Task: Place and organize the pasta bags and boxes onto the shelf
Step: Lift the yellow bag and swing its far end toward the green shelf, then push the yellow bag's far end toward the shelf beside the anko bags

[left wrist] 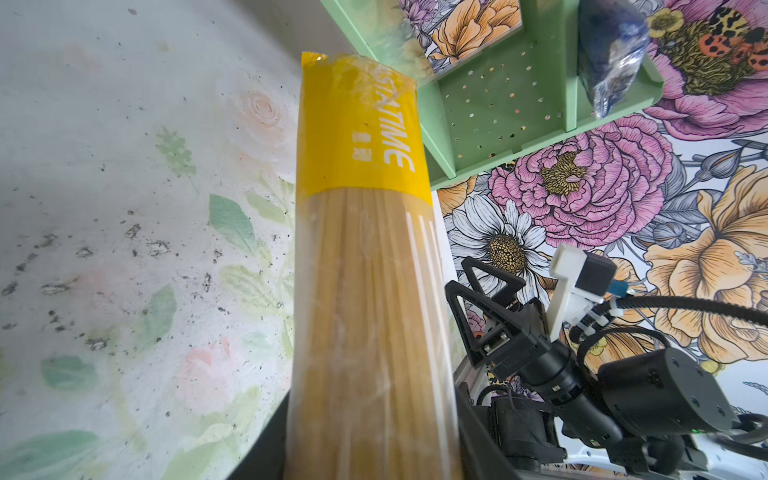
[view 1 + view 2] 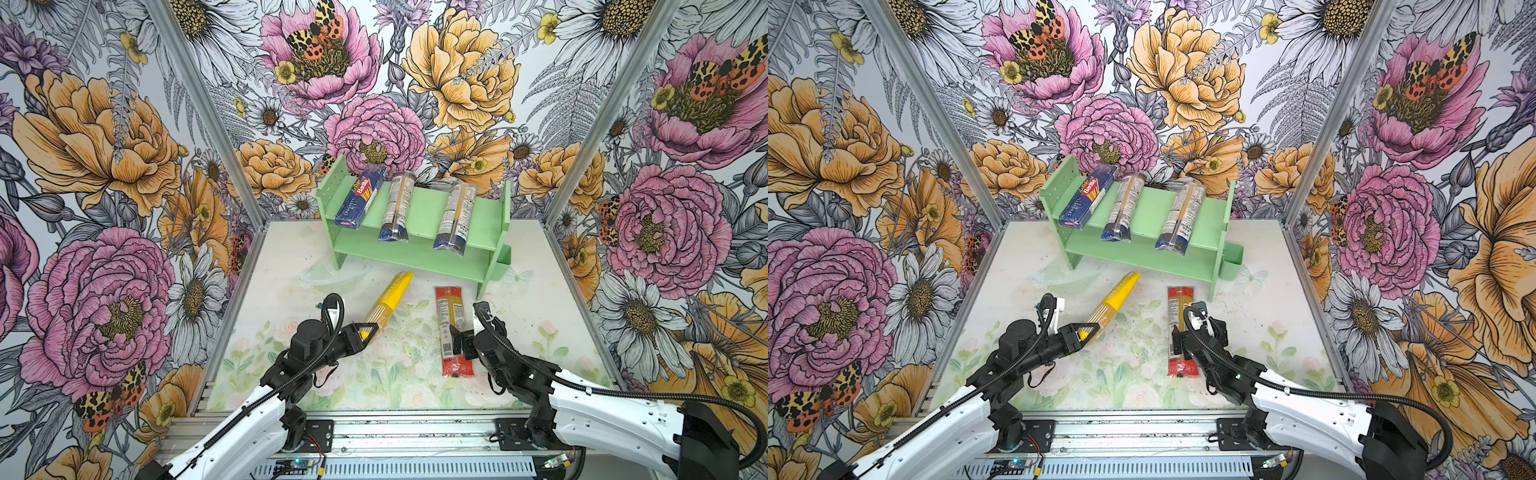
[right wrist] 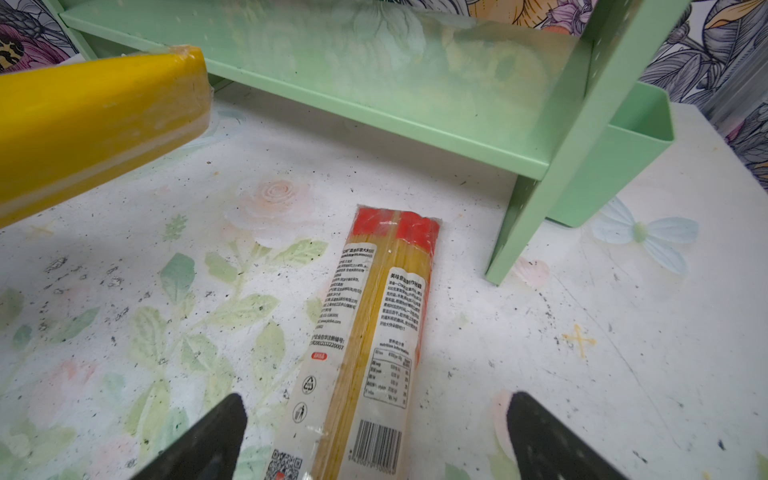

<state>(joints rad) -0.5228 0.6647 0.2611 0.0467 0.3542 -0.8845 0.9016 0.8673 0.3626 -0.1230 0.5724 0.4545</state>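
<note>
My left gripper [image 2: 368, 330] [image 1: 372, 449] is shut on the near end of the yellow bag [image 2: 390, 299] [image 1: 365, 249]. The bag points toward the shelf [image 2: 424, 205], and its far end [image 3: 83, 116] hangs above the table. The red-ended clear bag [image 2: 451, 320] [image 3: 374, 324] lies flat on the table, and my right gripper [image 2: 459, 338] [image 3: 380, 436] stands open astride it without touching it. On the shelf's top tier lie the blue Barilla box [image 2: 359, 199] and two clear navy-ended bags [image 2: 397, 208] [image 2: 455, 216].
A small green bin [image 2: 503, 255] [image 3: 615, 166] hangs on the shelf's right side panel. Flowered walls close in the table on the left, right and back. The shelf's right front leg [image 3: 511, 249] stands just to the right of the red-ended bag's far end.
</note>
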